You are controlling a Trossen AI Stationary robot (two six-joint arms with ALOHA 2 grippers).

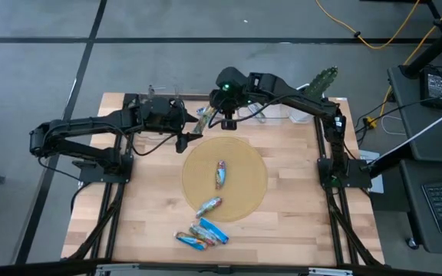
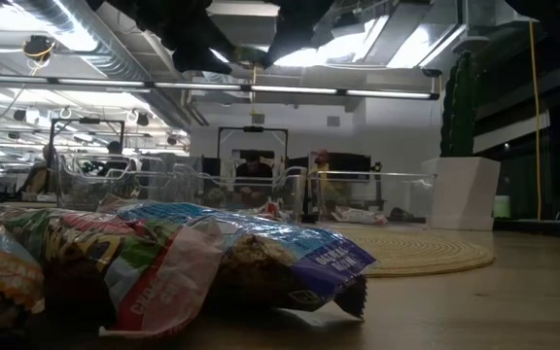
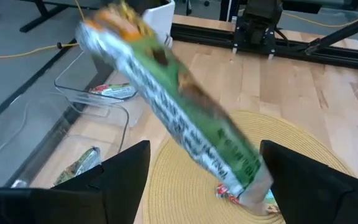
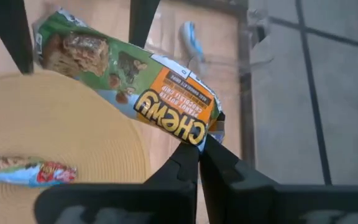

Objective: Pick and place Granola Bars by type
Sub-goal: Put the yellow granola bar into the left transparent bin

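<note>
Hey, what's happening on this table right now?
The right tool is shut on the end of a green bar, holding it above the edge of the round mat. The left tool waits open on either side of that bar, as if for a handover. Two bars lie on the mat, more on the table in front, and clear bins behind.
</note>
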